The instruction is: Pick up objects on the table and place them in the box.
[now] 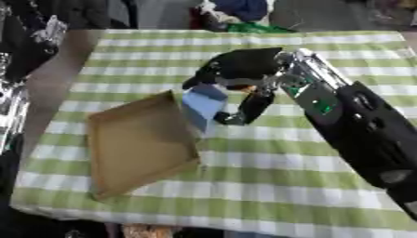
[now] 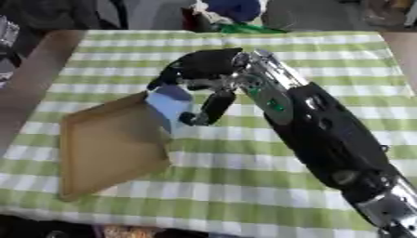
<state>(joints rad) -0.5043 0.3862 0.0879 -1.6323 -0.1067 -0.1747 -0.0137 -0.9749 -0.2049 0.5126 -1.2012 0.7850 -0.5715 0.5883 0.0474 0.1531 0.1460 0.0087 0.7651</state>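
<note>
Your right hand (image 1: pixel 240 74) has its fingers curled around a pale blue object (image 1: pixel 204 104), held just right of the box's (image 1: pixel 138 144) right rim, so the box lies left.

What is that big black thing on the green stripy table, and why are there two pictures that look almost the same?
The big black thing is a robot's arm, and a person is steering it. At its end is the right hand, with fingers and a thumb like yours. The two pictures come from two cameras in the robot's head, like two eyes looking down, so they show nearly the same thing. On the table lies a green and white checked cloth. On the cloth sits a flat brown cardboard box, and the inside that shows is bare. The hand's fingers are curled round a light blue object, holding it just beside the box's far right corner. It looks ready to go into the box. The other hand is only partly in the pictures.
</note>
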